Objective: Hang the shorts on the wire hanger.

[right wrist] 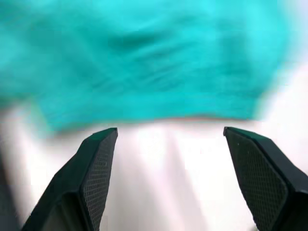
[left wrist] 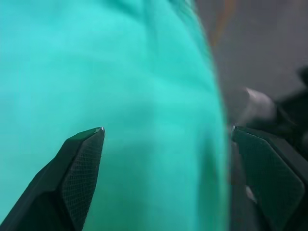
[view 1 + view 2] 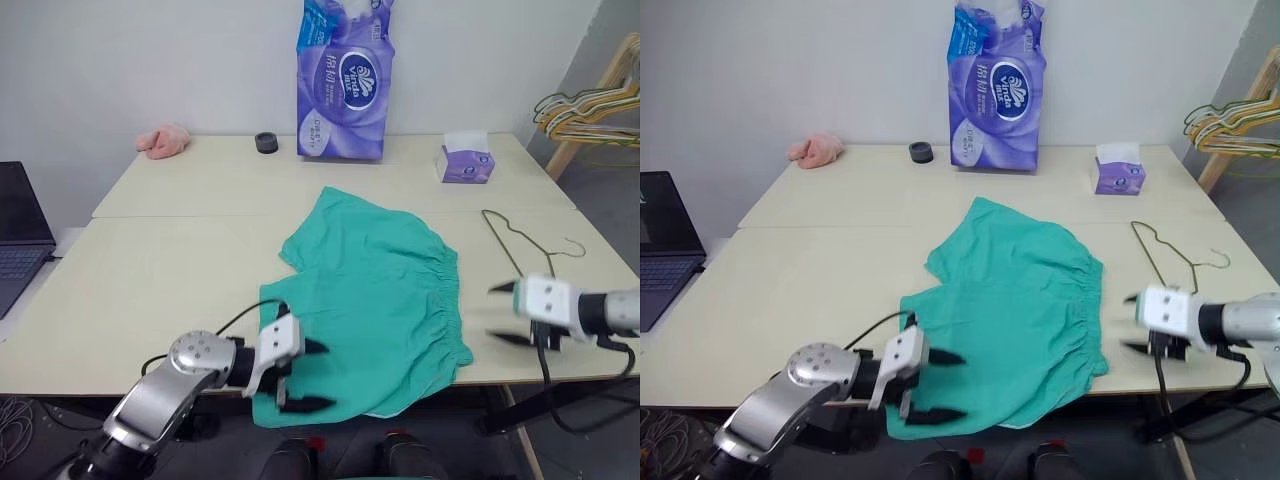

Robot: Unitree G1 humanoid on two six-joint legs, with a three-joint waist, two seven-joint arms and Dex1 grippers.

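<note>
While both grippers stand released and empty, the shorts (image 3: 385,295) lie flat on the surface (image 3: 170,290) between them, near edge sagging slightly over the front lip. Left gripper (image 3: 303,375) hovers at the near-left hem corner, jaws spread wide, cloth right in front of its fingertips (image 2: 82,168). Right gripper (image 3: 508,312) sits just off the gathered waistband side, jaws also apart, with bare surface between its fingers (image 1: 96,173) and the cloth edge. The wire hanger (image 3: 520,240) lies flat just beyond the right gripper, well apart from the left one and not touching the shorts.

Handling guess: shorts are light, limp and will droop and bunch from any single pinch. The elastic waistband is the thickest, most grippable part, so take hold there, not at mid-fabric. Hanger looks thin, stiff, light and likely slippery; lying flat, it is hard to get under. Pinch near the hook neck, where the wire doubles.
</note>
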